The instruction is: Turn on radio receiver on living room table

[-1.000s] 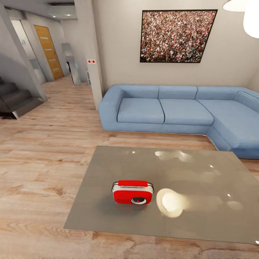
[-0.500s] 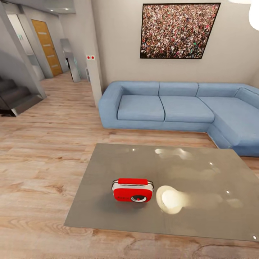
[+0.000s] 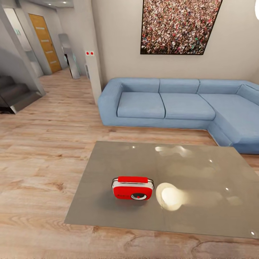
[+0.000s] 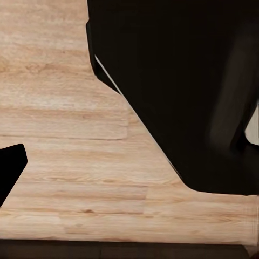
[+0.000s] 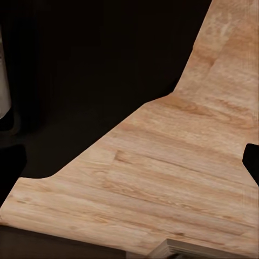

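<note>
Standing upright toward the near left of the coffee table [image 3: 201, 169], the radio [image 3: 132, 188] faces the camera, a bright lamp glare [image 3: 169, 196] just beside it. Behind sits the sofa [image 3: 172, 106] on plank floor [image 3: 43, 151]. Both arms' fingers: cannot tell, released or clenched.

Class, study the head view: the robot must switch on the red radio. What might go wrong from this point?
1. The radio receiver stands alone on the glossy table; a hard press might slide or tip it.
2. A bright lamp reflection lies right beside the radio and may mask its edge.
3. The radio sits back from the table's near edge, so the reach may crowd that edge.
</note>
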Robot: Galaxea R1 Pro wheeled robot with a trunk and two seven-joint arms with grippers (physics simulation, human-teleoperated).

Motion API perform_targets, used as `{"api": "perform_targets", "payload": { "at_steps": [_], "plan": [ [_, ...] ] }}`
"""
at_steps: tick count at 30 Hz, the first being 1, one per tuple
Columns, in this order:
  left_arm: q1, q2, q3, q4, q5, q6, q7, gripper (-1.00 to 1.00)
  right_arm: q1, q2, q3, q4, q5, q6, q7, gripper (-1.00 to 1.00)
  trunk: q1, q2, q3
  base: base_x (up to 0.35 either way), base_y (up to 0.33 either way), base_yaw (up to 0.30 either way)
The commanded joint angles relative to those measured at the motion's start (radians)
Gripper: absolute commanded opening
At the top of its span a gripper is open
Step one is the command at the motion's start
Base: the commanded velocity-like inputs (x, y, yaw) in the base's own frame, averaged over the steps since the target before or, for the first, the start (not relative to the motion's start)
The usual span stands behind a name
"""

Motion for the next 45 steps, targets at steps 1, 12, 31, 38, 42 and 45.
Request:
{"api": "perform_targets", "payload": {
  "at_steps": [1,12,31,38,42,45],
  "plan": [
    [0.000,-0.001,0.000,0.000,0.000,0.000,0.000,1.00,0.000,0.000,0.000,0.000,0.000,0.000,0.000,1.00,0.000,0.000,-0.002,0.000,0.000,0.000],
    [0.000,-0.003,0.000,0.000,0.001,0.000,0.000,1.00,0.000,0.000,0.000,0.000,0.000,0.000,0.000,1.00,0.000,0.000,-0.019,0.000,0.000,0.000],
    [0.000,0.001,0.005,0.002,0.002,0.000,0.000,1.00,0.000,-0.002,-0.001,0.000,-0.001,-0.002,0.000,1.00,0.000,0.000,-0.050,0.000,0.000,0.000],
    [0.000,-0.001,0.004,0.002,0.003,0.001,0.000,1.00,0.000,-0.002,-0.002,0.000,-0.002,-0.002,0.000,1.00,-0.019,0.035,-0.046,0.000,0.000,0.000],
    [0.000,0.000,0.004,0.002,0.005,0.001,0.000,1.00,0.000,-0.002,-0.002,0.000,-0.002,-0.002,0.001,1.00,-0.035,0.063,-0.040,0.000,0.000,0.000],
    [0.000,0.001,0.004,0.002,0.005,0.002,0.000,1.00,0.000,-0.002,-0.002,0.000,-0.002,-0.002,0.001,1.00,-0.035,0.063,-0.044,0.000,0.000,0.000]
  ]
}}
